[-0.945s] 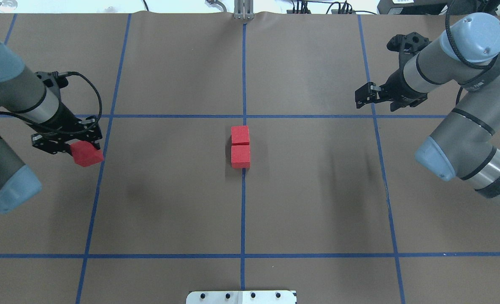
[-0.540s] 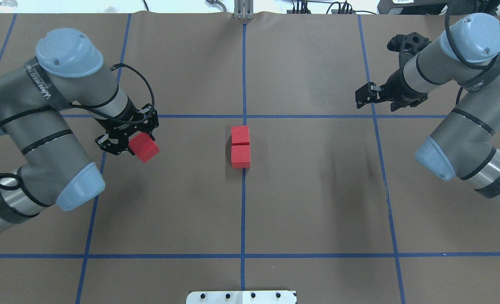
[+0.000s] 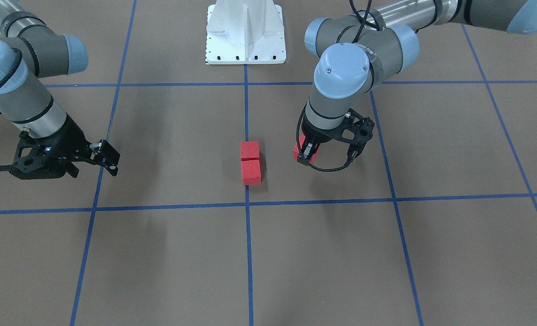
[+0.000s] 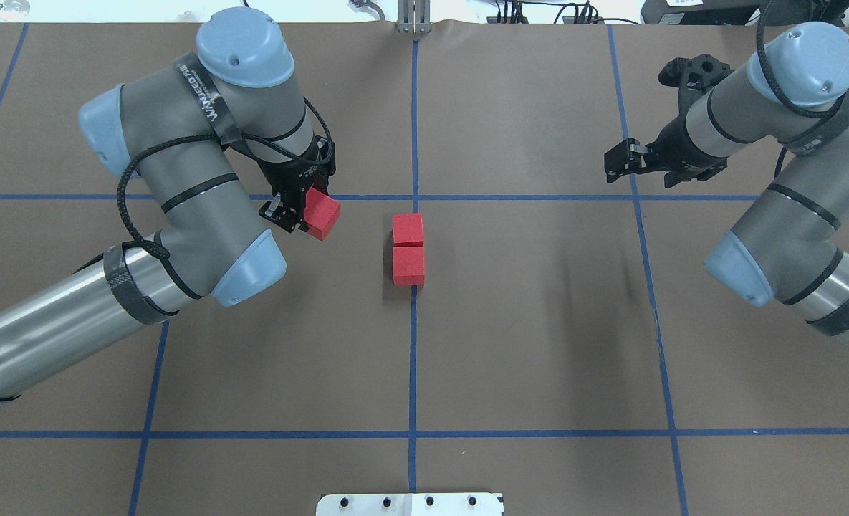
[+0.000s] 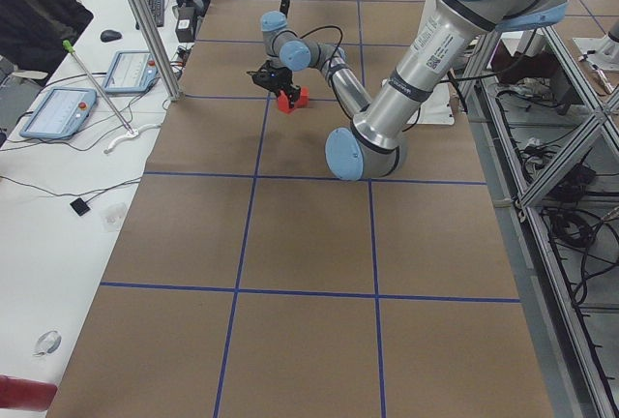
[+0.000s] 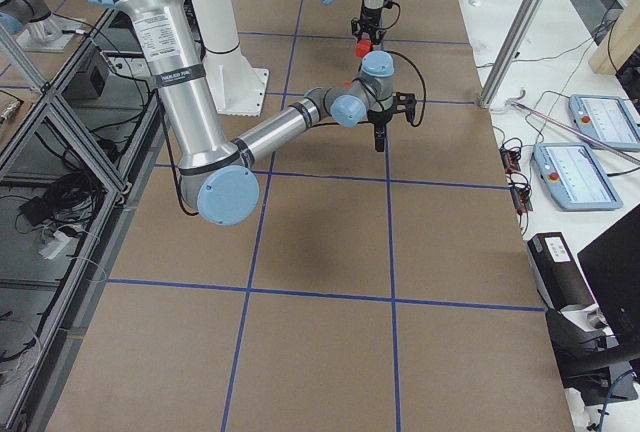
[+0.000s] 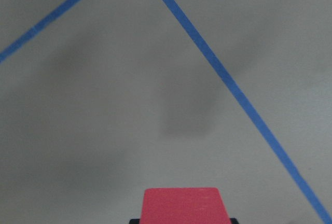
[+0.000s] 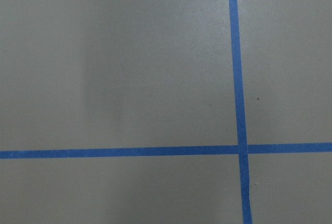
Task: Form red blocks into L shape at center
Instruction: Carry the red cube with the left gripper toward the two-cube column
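Note:
Two red blocks (image 4: pixel 408 229) (image 4: pixel 408 265) lie touching in a short column on the central blue line (image 4: pixel 413 344). They also show in the front-facing view (image 3: pixel 250 150) (image 3: pixel 251 172). My left gripper (image 4: pixel 308 212) is shut on the third red block (image 4: pixel 323 214) and holds it well above the floor, left of the pair's far end with a gap between. It also shows in the front-facing view (image 3: pixel 308 151) and the block fills the bottom of the left wrist view (image 7: pixel 185 206). My right gripper (image 4: pixel 614 163) is open and empty, far right.
The white base plate (image 4: pixel 410 504) sits at the near edge on the central line. Blue tape lines divide the brown floor. Tablets (image 6: pixel 585 172) and cables lie on the white desk beyond the far edge.
My left arm has swung right and a little farther away with the red block, from the left grid line to just left of the pair. The right arm has not moved.

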Action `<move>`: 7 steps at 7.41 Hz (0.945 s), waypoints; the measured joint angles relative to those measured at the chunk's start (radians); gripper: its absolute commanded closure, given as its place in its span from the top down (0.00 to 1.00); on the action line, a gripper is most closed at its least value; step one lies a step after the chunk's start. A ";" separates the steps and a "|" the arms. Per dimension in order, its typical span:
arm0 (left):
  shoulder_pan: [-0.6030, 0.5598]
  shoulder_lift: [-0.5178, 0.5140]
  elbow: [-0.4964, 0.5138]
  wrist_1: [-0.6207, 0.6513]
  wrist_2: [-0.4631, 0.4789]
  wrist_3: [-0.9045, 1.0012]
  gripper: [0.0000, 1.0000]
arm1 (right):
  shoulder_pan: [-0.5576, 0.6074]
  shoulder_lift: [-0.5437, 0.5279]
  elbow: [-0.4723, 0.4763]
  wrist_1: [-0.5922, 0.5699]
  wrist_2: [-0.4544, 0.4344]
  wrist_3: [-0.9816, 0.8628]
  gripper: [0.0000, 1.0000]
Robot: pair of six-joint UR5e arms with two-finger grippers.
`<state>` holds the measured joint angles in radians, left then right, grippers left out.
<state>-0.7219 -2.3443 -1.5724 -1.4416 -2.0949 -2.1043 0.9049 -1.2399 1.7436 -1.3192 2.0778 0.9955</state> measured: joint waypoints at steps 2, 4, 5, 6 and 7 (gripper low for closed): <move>0.016 -0.026 0.013 -0.007 0.008 -0.099 0.00 | 0.000 0.000 -0.001 0.000 -0.006 0.000 1.00; 0.035 -0.062 0.056 -0.023 0.045 -0.189 0.00 | 0.000 0.000 -0.001 0.000 -0.007 0.000 1.00; 0.042 -0.084 0.087 -0.026 0.054 -0.231 0.00 | 0.000 -0.001 -0.002 0.000 -0.008 0.000 1.00; 0.055 -0.105 0.118 -0.034 0.070 -0.289 0.00 | 0.000 -0.001 -0.003 0.000 -0.013 0.000 1.00; 0.078 -0.119 0.146 -0.054 0.101 -0.346 0.00 | 0.000 -0.002 -0.003 -0.001 -0.022 0.001 1.00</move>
<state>-0.6437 -2.4630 -1.4260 -1.4957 -1.9937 -2.4499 0.9051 -1.2419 1.7408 -1.3202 2.0559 0.9966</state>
